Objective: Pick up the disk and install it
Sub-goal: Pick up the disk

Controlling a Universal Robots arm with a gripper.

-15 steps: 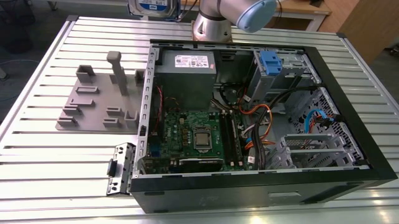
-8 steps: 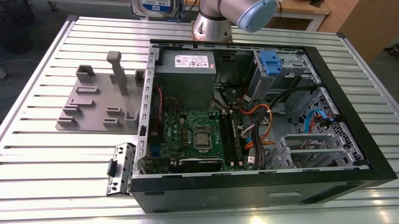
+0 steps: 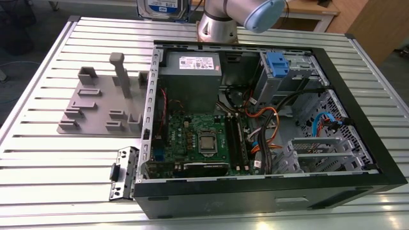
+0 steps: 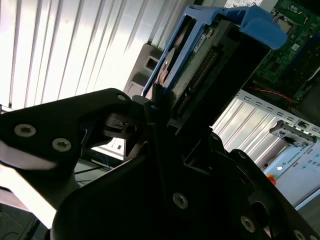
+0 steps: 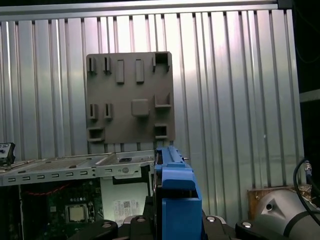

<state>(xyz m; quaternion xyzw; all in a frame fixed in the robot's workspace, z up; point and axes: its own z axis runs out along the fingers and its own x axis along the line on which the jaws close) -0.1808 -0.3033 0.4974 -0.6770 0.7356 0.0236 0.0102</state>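
Observation:
The disk [image 4: 200,60], a silver drive in a bright blue bracket, is clamped edge-on between the black fingers [image 4: 125,125] of my gripper [image 4: 160,107], which is shut on it. In the first wrist view the disk's blue bracket [image 5: 176,197] stands up between the gripper's [image 5: 172,225] fingers, above the edge of the open case. In the exterior view the disk's white-and-blue label [image 3: 163,7] shows high at the far edge of the table, beside the arm [image 3: 221,24]. The grey drive cage with its small blue latch [image 3: 278,64] sits in the case's far corner.
The open black computer case [image 3: 255,194] lies on the slatted table [image 3: 51,163], with the grey power supply [image 3: 189,72], green motherboard [image 3: 198,139] and cables [image 3: 268,120] inside. A grey fixture plate [image 3: 102,103] with upright pegs lies at the exterior view's left of the case.

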